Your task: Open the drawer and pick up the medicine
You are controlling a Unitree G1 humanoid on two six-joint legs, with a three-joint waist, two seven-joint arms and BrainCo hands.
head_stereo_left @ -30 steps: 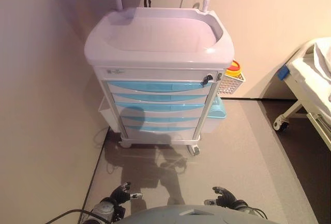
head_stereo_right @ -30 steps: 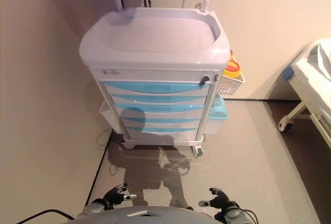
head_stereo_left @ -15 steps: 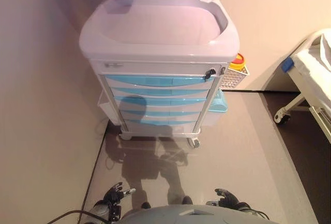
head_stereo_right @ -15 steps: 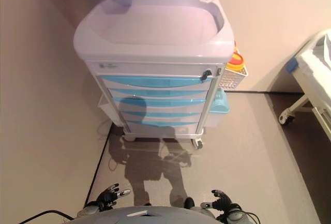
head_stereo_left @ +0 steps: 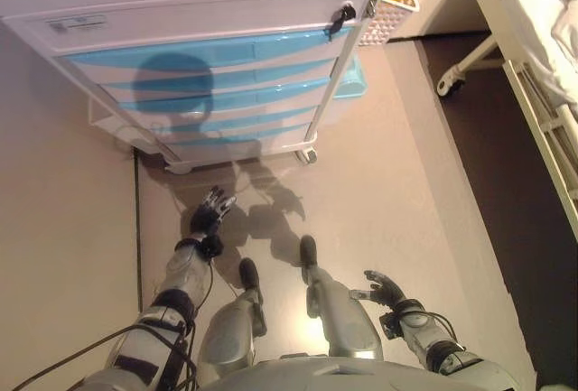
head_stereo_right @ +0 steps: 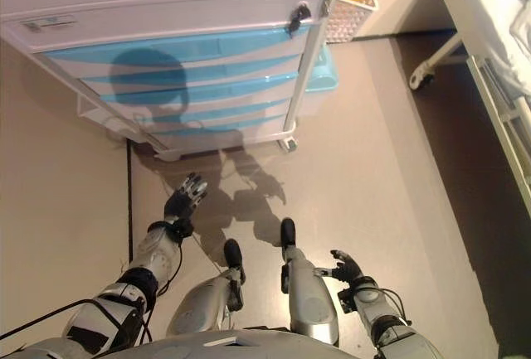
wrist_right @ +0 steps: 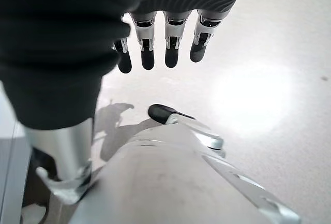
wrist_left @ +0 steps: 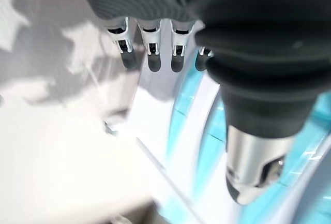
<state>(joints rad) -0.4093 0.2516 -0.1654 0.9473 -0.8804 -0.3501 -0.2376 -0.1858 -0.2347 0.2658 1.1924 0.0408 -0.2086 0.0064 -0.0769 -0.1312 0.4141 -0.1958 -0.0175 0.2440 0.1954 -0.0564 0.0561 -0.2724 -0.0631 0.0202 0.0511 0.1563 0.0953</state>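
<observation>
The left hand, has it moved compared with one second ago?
Yes. The left hand has reached forward, toward the cart; earlier it hung low, far from the cart.

Head eyes steeply down, sharing cart (head_stereo_left: 208, 57) front.

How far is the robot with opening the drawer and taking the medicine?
Done: nothing yet; every blue drawer of the cart is closed, and no medicine shows. In hand: nothing; the left robot hand is raised toward the cart, open; the right robot hand hangs low, open. Left: the whole job.
</observation>
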